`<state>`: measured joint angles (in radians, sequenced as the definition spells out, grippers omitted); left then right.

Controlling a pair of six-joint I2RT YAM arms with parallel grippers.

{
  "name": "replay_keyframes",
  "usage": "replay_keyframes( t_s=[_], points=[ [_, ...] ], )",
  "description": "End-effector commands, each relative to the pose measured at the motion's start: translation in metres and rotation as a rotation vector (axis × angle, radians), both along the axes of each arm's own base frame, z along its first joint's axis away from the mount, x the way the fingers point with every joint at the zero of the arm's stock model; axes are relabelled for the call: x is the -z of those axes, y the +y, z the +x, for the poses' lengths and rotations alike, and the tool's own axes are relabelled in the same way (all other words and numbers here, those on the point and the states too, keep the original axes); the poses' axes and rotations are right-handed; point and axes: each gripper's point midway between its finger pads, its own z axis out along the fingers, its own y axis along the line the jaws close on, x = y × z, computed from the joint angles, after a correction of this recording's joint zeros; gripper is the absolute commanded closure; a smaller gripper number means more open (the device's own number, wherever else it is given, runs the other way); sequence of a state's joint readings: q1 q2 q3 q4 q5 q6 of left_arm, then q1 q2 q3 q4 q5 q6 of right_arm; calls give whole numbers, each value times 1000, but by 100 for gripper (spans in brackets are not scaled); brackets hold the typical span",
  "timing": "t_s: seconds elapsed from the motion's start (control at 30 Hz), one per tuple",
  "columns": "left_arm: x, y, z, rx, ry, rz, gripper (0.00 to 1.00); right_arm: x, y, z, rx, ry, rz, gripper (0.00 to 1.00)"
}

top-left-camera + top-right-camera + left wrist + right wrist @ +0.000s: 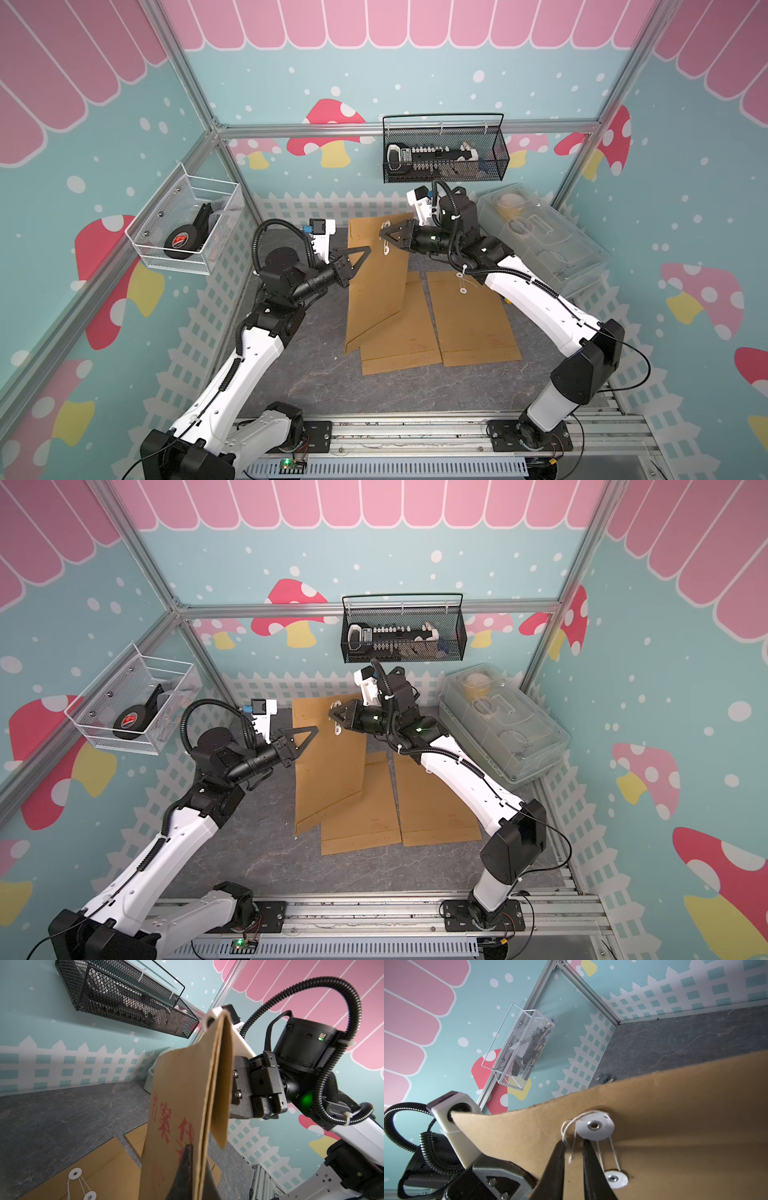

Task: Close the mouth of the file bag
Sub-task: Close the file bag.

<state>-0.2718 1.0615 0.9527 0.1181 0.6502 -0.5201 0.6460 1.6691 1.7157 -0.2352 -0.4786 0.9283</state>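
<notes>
A brown paper file bag (374,286) (328,775) stands upright over the table. My left gripper (365,251) (197,1151) is shut on its side edge, one dark finger on each face. The flap (225,1084) is folded down over the mouth. On that side sit two white discs, one on the flap (595,1126) and one below it (615,1179), with white string (609,1153) running between them. My right gripper (381,236) (574,1142) is at the flap's disc, its jaws slightly open. The string's loose end (569,1153) hangs in the gap, against one finger.
Two more brown file bags lie flat on the grey table (316,382), one under the held bag (399,336) and one beside it (469,320). A clear plastic box (540,237) stands at the back right. A black wire basket (444,149) and a white one (187,224) hang on the walls.
</notes>
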Motion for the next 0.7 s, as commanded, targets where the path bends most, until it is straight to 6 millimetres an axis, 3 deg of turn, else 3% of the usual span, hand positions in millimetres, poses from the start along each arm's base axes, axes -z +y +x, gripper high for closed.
replay_keyframes(
  t_s=[0.0,0.07,0.43,0.67],
  points=[
    [-11,-5,-6,30,-49,-4,100,-10,7,1,-7,-12,28,93],
    [-12,-4,-6,24,-53,0,100,-7,8,0,-13,-9,23,100],
    [-19,-3,-4,17,-66,-1,100,21,8,-13,-65,40,-12,100],
    [-21,-3,-5,16,-69,-4,100,25,7,-15,-73,40,-23,100]
  ],
)
